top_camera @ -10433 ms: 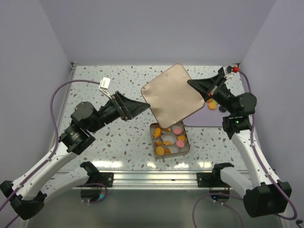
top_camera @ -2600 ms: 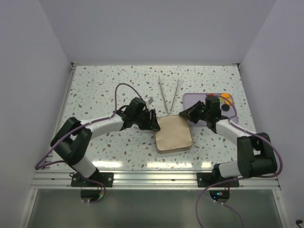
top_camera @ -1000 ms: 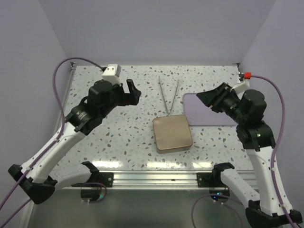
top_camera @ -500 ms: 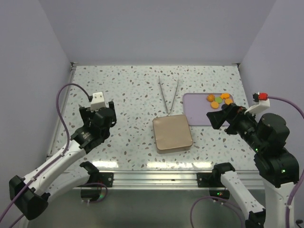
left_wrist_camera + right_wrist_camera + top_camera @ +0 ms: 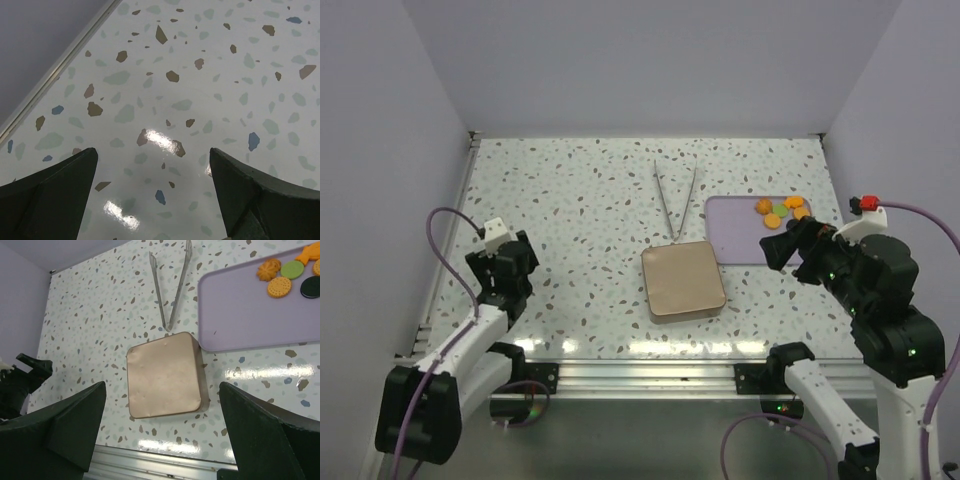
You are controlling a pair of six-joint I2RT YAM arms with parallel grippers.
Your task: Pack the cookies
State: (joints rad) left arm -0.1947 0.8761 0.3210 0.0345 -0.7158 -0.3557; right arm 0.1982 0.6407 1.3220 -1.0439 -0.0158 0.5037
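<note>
a: so, seen from above, where does the packing stand?
b: a copper-coloured tin sits shut at the middle of the speckled table. tongs lie beyond it, their joined end just short of its far edge. a handful of cookies lies loose at the far right of the purple tray. with the tin closed, i judge the job nearly done, and those few may be left over. the left gripper is tucked near the table's left edge. the right gripper hovers over the tray's near side. neither touches anything.
a: and the left wrist?
b: only bare table and its rim. the two fingers are spread wide, with nothing between them.
a: the right wrist?
b: its fingers are likewise parted and empty, high above the tray's near side. on the tray are a few orange cookies, one green and one dark, some cut by the frame's edge.
a: what can't be made out?
b: the tin's contents. shut, it hides everything inside, so any packed cookies go unseen.
</note>
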